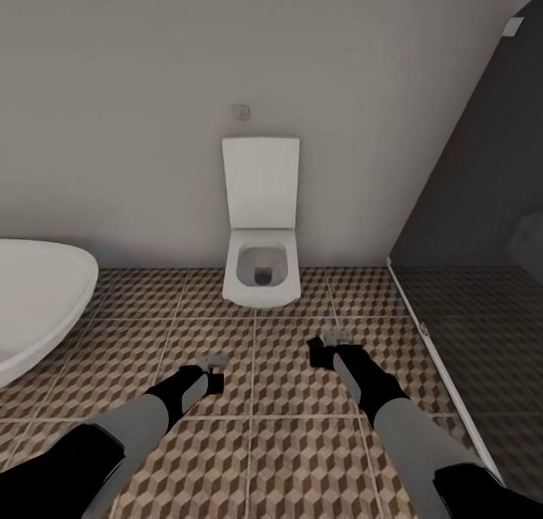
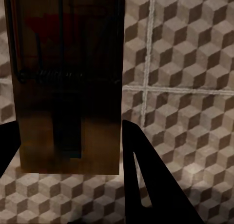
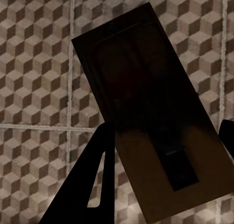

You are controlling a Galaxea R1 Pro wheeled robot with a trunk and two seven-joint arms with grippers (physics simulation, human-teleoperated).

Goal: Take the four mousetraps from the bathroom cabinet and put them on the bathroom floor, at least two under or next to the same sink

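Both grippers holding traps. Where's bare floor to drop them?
Open tiles between the toilet and the two grippers, left and right. More floor between the bathtub and toilet. Tight on the right by the shower edge. A trap sits in each gripper.

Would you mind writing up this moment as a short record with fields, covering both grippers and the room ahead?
Left gripper: shut on a mousetrap, black fingers either side of the wooden board
Right gripper: shut on a second mousetrap, board tilted, in shadow
Under both traps: bathroom floor, cube-pattern tiles
Straight ahead: white toilet, lid up, against the wall
Robot's left: white bathtub, rim partly in view
Robot's right: dark shower area behind a pale threshold strip
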